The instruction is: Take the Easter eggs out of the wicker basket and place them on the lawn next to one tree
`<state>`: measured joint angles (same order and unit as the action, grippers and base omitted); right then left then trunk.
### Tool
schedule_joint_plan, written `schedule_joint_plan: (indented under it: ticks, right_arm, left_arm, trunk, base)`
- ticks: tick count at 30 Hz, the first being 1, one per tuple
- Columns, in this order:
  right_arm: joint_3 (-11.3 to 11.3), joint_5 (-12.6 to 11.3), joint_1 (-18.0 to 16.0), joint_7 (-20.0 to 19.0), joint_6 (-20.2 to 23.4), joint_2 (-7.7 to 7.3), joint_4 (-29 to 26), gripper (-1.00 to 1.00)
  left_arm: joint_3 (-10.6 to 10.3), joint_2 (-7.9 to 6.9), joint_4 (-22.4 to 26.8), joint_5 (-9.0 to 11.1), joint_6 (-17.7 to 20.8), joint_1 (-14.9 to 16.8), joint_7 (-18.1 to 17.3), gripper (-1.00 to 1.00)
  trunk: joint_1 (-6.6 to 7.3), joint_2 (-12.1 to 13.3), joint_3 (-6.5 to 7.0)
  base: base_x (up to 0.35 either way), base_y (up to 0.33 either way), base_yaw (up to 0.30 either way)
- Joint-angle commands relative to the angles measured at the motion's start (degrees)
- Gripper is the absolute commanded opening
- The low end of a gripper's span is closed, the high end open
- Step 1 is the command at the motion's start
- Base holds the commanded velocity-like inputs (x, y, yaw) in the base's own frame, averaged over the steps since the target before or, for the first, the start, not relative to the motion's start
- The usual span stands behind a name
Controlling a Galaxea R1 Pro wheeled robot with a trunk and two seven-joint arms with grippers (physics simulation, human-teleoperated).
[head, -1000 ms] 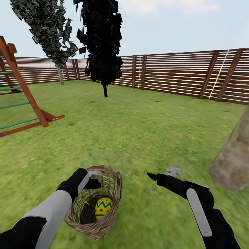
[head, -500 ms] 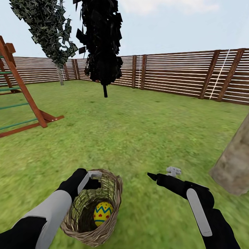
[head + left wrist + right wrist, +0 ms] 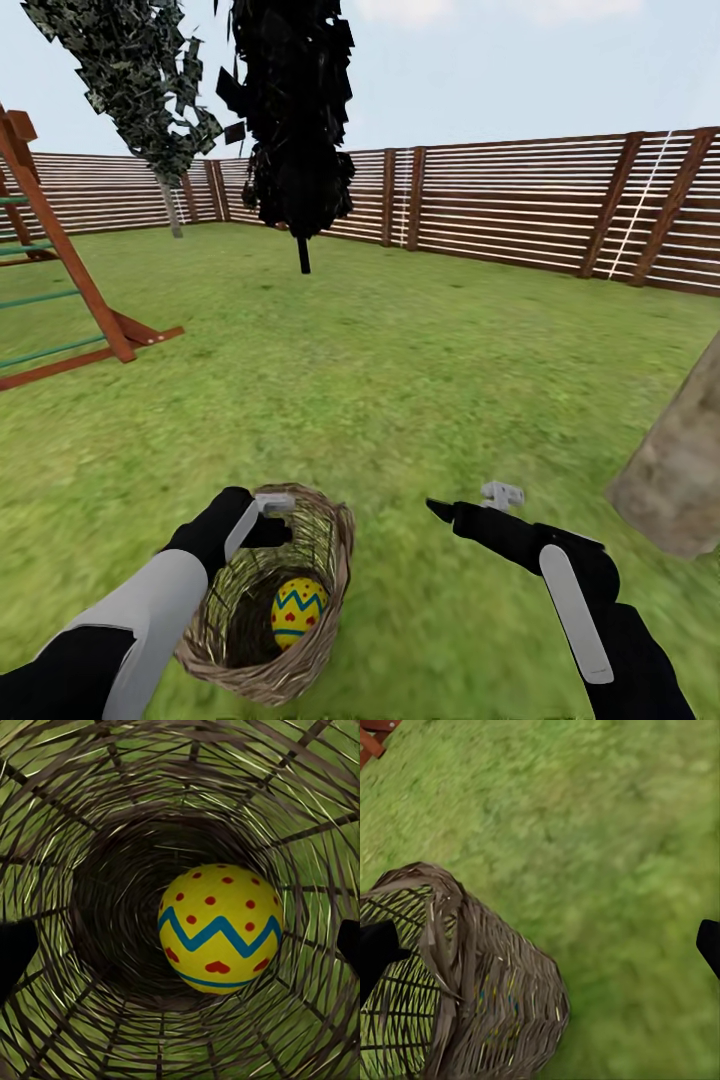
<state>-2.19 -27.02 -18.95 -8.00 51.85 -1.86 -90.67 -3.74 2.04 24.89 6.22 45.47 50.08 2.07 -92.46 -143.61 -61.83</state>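
The wicker basket (image 3: 300, 560) leans tilted on the lawn (image 3: 400, 370), its mouth turned toward my left gripper (image 3: 272, 512). That gripper hovers open at the braided rim, looking down inside. One yellow Easter egg (image 3: 298, 611) with red dots and a blue zigzag lies deep in the basket; the left wrist view shows this egg (image 3: 221, 928) between the spread dark fingertips (image 3: 15, 954). The other eggs are out of view. My right gripper (image 3: 470, 503) hangs open over grass to the basket's right; its wrist view shows the basket's outer wall (image 3: 495, 997). A pale mottled tree trunk (image 3: 675, 480) stands at the right.
A wooden play frame (image 3: 70, 290) stands at the left. A near-black columnar tree (image 3: 297, 120) and a leafy tree (image 3: 150, 80) rise farther back. The brown slat fence (image 3: 520, 205) rings the garden. Open grass lies between the basket and the trunk.
The camera has shifted slightly. The basket and the egg inside it have stayed as they were. Both arms have kept their pose.
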Motion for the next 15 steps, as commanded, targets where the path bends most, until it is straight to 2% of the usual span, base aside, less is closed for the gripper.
schedule_joint_plan:
  ticks: [1,15]
  right_arm:
    - [-0.09,0.48,-0.04,-0.58,0.27,0.01,-0.03,1.0]
    - [-0.09,0.47,-0.04,-0.61,0.27,0.01,-0.03,1.0]
  left_arm:
    - [-0.38,-0.04,0.05,0.52,0.23,0.02,0.22,1.0]
    - [-0.45,0.06,-0.02,0.38,0.33,0.02,0.22,1.0]
  trunk:
    - [-0.01,-0.04,-0.28]
    - [-0.37,-0.23,-3.38]
  base:
    - [0.0,0.0,0.0]
    - [0.0,0.0,0.0]
